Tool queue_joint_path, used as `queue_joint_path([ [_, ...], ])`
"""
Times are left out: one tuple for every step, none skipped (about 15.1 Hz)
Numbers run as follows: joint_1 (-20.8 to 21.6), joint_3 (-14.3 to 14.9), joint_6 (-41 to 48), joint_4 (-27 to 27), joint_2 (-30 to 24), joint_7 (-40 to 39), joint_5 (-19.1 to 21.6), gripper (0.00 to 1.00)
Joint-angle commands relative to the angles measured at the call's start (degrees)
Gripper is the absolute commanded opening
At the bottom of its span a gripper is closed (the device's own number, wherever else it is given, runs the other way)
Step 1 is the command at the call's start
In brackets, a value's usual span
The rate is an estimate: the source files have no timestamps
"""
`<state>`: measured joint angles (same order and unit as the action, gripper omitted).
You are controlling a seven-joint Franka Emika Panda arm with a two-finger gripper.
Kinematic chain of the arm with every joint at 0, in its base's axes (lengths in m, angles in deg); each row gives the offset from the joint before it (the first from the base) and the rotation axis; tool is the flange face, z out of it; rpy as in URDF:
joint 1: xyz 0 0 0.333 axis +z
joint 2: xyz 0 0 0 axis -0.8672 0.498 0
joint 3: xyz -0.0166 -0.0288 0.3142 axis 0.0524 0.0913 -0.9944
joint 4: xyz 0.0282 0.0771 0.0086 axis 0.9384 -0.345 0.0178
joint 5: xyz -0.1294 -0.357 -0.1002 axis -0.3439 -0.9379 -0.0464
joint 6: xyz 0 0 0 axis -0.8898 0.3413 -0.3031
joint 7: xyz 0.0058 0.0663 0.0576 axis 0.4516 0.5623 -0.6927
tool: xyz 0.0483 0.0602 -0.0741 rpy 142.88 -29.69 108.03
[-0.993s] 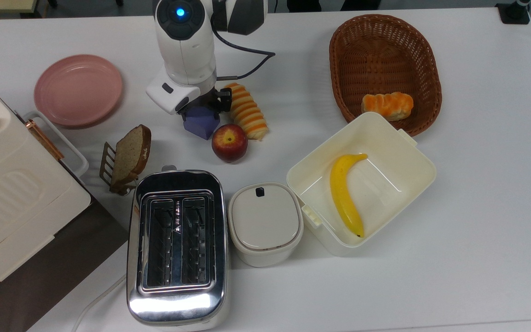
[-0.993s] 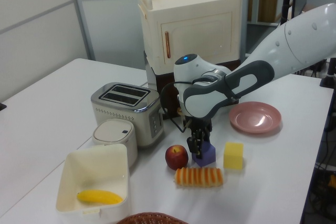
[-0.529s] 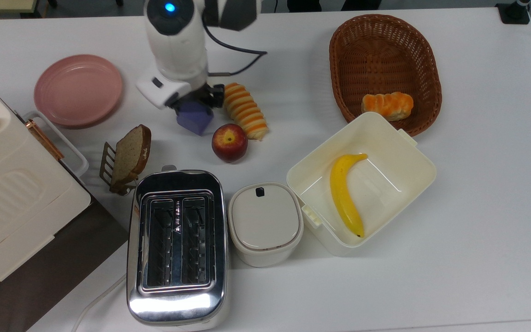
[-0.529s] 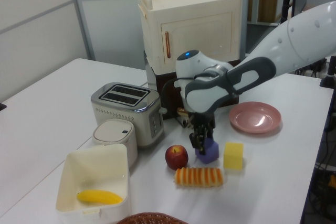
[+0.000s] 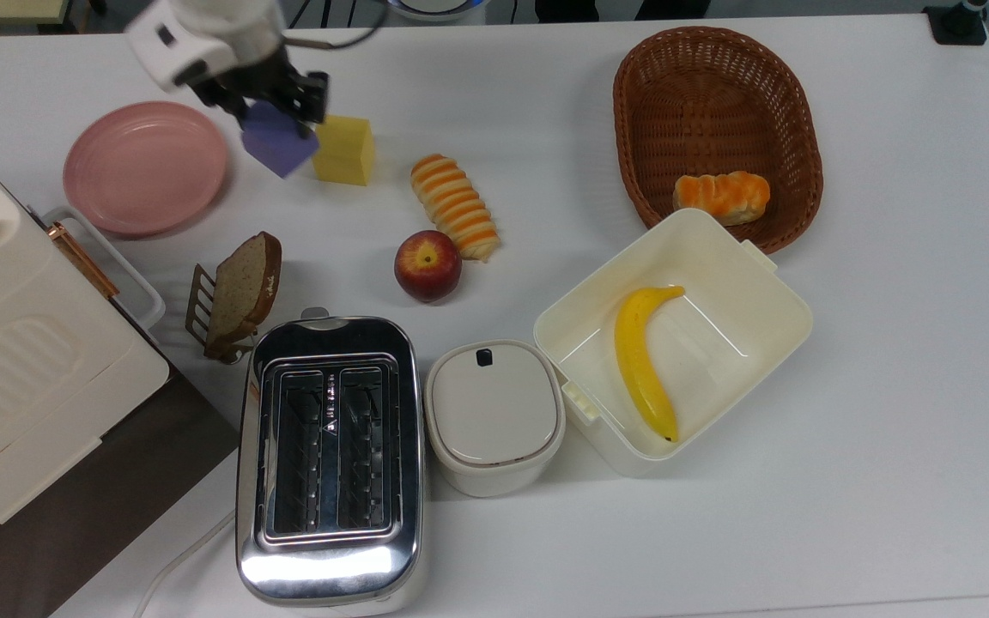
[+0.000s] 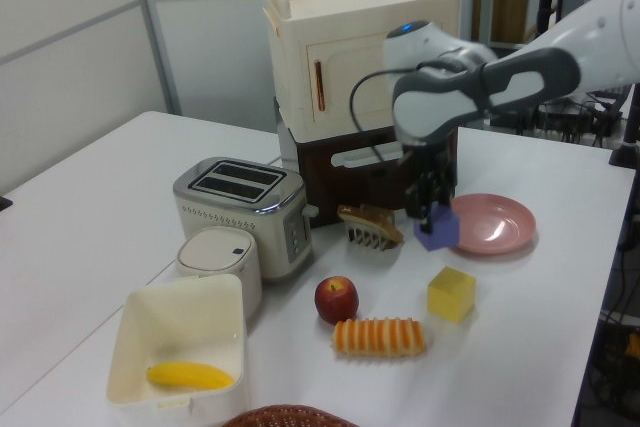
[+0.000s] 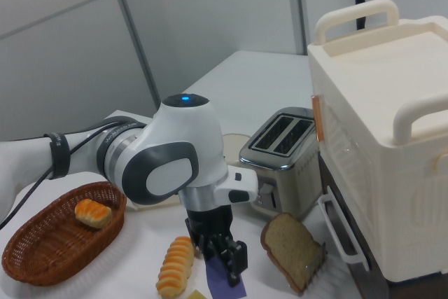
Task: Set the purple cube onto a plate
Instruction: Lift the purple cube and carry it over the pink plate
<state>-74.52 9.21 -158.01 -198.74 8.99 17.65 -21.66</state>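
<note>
A white table [image 5: 889,515] carries the whole scene, with a cream cabinet [image 6: 365,57] at one end and a chrome toaster [image 5: 329,459] beside it. Above them the Franka arm's gripper [image 5: 276,107] is closed on the purple cube [image 5: 277,146], holding it clear of the tabletop. In the left view the cube [image 6: 437,230] hangs in the air at the plate's left rim.

The coming move turns on one relation. The pink plate [image 5: 145,167] lies toward the top view's left of the carried cube, close by but not yet beneath it. The block appears to hang just off the plate's rim on the top view's right. Judged from this, the carry is well along. What remains is a short sideways shift over the plate, then a descent and release.

A yellow cube [image 5: 344,150] sits on the table just beside the purple one, on the top view's right, away from the path. Nearer the toaster a slice of bread [image 5: 243,287] stands in its rack, with an apple [image 5: 427,264] and a striped bread roll [image 5: 454,206] farther right. None of these lies between cube and plate. The way looks open. The plate's raised rim is the likeliest thing to catch a low block.
</note>
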Motion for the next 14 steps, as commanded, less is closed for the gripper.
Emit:
queue_joint_path([
  [-1.1, 1.0, 0.0, -1.3, -1.4, -0.4, -1.5, 0.29],
  [-1.3, 1.8, -0.3, -1.3, -1.2, -0.4, -2.4, 0.29],
  [-1.3, 2.5, -1.2, -1.3, -1.2, -0.6, -3.1, 0.29],
  [-2.1, 3.5, -2.6, -1.3, -1.2, -1.6, -3.1, 0.30],
  [-2.9, 3.7, -3.8, -1.3, -1.1, -1.6, -2.8, 0.29],
  [-4.0, 3.7, -5.5, -1.3, -0.5, -1.6, -2.5, 0.29],
  [-4.6, 3.7, -6.0, -1.3, -0.2, -1.6, -2.6, 0.29],
  [-5.1, 3.7, -6.8, -1.2, 0.7, -1.6, -2.6, 0.29],
  [-5.3, 3.7, -7.6, -0.6, 1.5, -1.6, -2.6, 0.30],
  [-5.9, 3.7, -7.8, 0.1, 2.5, -1.6, -2.6, 0.29],
  [-6.7, 3.7, -7.9, 0.8, 3.2, -1.6, -2.7, 0.29],
  [-7.5, 3.7, -7.9, 1.2, 3.4, -1.6, -2.8, 0.29],
  [-8.2, 3.8, -7.9, 1.3, 3.6, -1.7, -3.0, 0.29],
  [-8.8, 3.8, -8.3, 1.5, 3.7, -2.2, -3.0, 0.30],
])
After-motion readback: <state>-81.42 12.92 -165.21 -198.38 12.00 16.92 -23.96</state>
